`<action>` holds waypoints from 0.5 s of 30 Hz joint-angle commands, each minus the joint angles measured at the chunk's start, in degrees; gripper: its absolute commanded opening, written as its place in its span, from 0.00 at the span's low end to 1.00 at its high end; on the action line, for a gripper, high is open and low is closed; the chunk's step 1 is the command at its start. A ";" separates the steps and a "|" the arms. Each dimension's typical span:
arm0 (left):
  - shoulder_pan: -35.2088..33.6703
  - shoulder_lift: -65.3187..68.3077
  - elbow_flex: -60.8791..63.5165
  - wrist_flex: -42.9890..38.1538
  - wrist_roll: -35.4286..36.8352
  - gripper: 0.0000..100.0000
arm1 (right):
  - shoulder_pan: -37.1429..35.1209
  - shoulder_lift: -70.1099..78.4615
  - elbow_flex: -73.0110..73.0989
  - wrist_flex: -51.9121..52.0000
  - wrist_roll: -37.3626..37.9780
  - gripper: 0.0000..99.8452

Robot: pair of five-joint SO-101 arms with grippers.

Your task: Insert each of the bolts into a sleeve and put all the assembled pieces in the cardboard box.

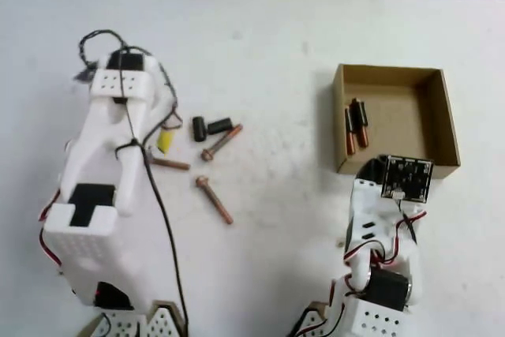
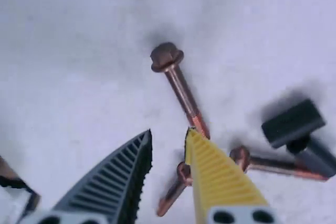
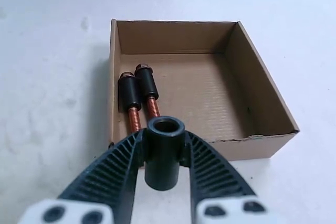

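Three loose copper bolts lie left of centre: one (image 1: 222, 140) beside two black sleeves (image 1: 199, 128) (image 1: 219, 125), one (image 1: 215, 199) nearer the front, one (image 1: 170, 163) by the left arm. My left gripper (image 2: 168, 132) is open just above the table, its yellow finger (image 2: 220, 182) over the bolt (image 2: 173, 192) that lies under it. Another bolt (image 2: 181, 87) lies just beyond the fingertips. My right gripper (image 3: 164, 140) is shut on an upright black sleeve (image 3: 164, 153), just outside the near wall of the cardboard box (image 3: 173, 22). Two bolts with sleeves on them (image 3: 128, 98) (image 3: 147, 88) lie inside the box.
The cardboard box (image 1: 443, 116) stands at the right of the white table, with the right arm (image 1: 383, 226) at its near side. The left arm's white body (image 1: 95, 187) and its black cable (image 1: 162, 211) run along the left side. Dark clutter lies beyond the far edge.
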 commanded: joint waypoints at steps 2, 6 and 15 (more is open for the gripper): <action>-1.45 -3.21 2.02 -4.57 4.75 0.14 | -0.13 -0.75 -0.53 -1.19 -0.09 0.02; -1.54 -3.21 5.98 -9.05 10.20 0.14 | -0.13 -0.75 -0.53 -1.19 -0.09 0.02; -1.54 -3.12 8.18 -11.96 12.31 0.14 | -0.13 -0.75 -0.53 -1.19 -0.09 0.02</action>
